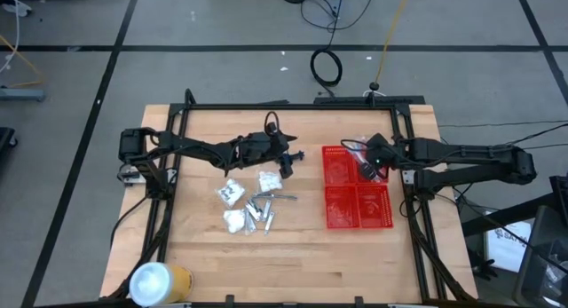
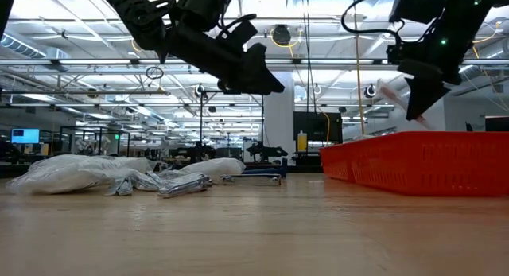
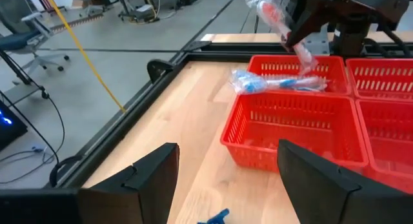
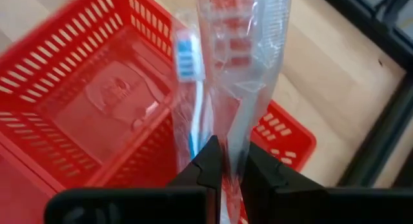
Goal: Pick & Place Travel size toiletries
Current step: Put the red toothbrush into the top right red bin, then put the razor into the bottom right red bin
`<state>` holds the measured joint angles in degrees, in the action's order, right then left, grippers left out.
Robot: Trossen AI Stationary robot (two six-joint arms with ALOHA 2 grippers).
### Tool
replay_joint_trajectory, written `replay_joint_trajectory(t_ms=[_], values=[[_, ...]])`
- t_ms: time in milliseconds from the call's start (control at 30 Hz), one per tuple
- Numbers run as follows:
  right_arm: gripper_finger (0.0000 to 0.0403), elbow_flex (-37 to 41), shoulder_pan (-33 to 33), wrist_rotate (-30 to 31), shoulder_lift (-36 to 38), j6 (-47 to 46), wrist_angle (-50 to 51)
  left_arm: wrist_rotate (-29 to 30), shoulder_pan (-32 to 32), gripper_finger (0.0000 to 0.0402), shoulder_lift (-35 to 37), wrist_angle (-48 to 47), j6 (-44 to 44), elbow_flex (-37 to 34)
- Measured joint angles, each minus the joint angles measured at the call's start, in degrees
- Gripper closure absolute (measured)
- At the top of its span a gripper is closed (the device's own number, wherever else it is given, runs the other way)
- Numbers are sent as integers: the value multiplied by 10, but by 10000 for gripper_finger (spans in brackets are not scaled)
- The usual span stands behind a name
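Observation:
My right gripper hovers over the red basket's far right compartment, shut on a clear-wrapped red toothbrush. A blue toothbrush in a clear wrapper lies across the rim of a far compartment. My left gripper is open above the table, between the basket and the pile, touching nothing. The pile on the table holds white crinkly packets and silver-grey tubes; a blue-handled item lies just below the left gripper. My right gripper pinches the clear wrapper of the red toothbrush between its two fingers, near one end of the packet. The fingers point down from above. The packet is lifted clear above the basket and sticks out from the fingertips, tilted.
A large white-and-yellow roll stands at the table's near left corner. Black frame rails run along the far, left and right sides. Bare wood lies along the near edge in front of the pile and basket.

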<state>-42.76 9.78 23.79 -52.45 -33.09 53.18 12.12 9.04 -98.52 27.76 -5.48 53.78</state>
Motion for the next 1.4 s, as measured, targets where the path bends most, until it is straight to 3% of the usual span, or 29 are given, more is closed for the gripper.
replay_joint_trajectory(t_ms=[600, 1067, 1300, 1400], values=[[343, 49, 0, -45, 0, -33, -26, 0, 0, 151, 0, -7, 2, 0], [239, 50, 0, -40, 34, -6, -70, 0, 0, 151, 0, -11, 5, 0], [221, 50, 0, -43, 71, 52, -160, 2, 0, 151, 0, -42, -11, 0], [224, 50, 0, -43, 81, 90, -213, 38, 0, 151, 0, -81, -14, 0]])
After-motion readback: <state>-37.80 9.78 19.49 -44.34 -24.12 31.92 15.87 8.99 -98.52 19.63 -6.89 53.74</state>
